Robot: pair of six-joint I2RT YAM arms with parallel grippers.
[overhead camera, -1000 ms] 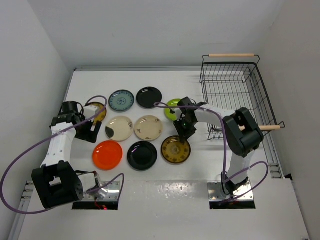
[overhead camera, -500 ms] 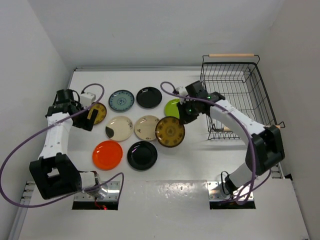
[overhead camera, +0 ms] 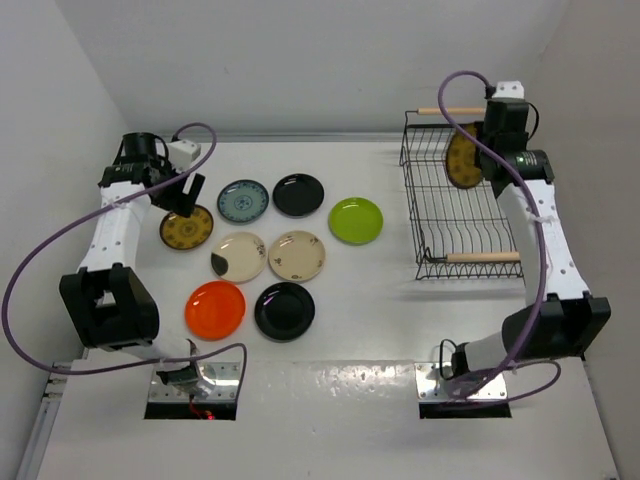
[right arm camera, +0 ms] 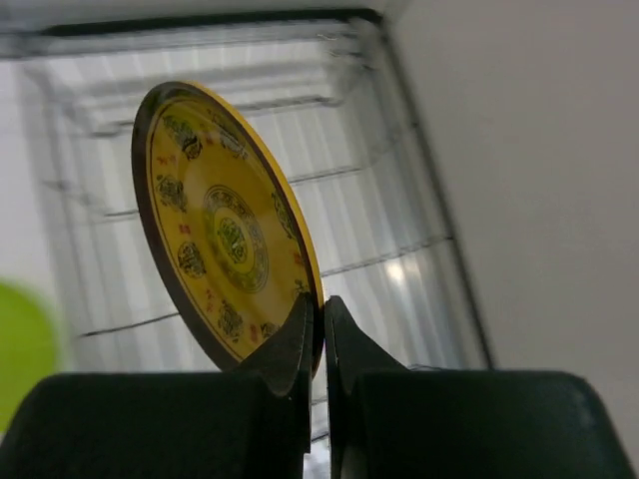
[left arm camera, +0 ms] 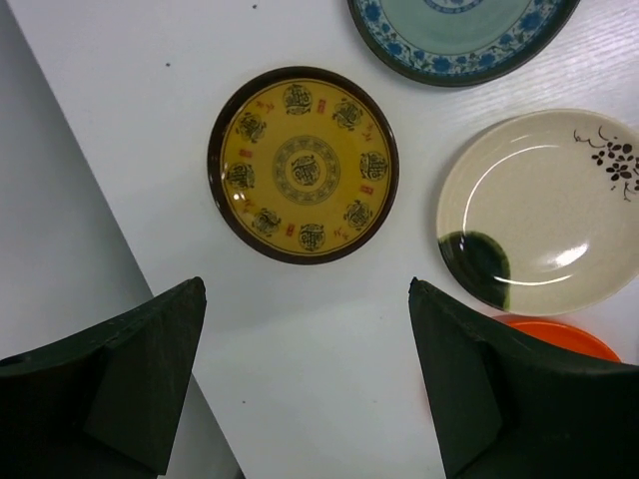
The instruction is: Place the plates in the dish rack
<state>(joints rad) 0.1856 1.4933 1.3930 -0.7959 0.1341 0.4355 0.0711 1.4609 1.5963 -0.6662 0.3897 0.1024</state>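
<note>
The white table carries eight plates lying flat at left and the dish rack at right.

White-shelled, black-jointed left arm; matching right arm. Thick purple cable loops along each. Matte black wedge-shaped claw fingers. Small white box at wrist. Silvery metal base plates.

plates on table, dish rack right, plate over it

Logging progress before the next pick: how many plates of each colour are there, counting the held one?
Black: 2
Cream: 2
Brown-and-yellow: 2, one in the right gripper
Teal: 1
Lime: 1
Orange-red: 1
Total: 9
</note>
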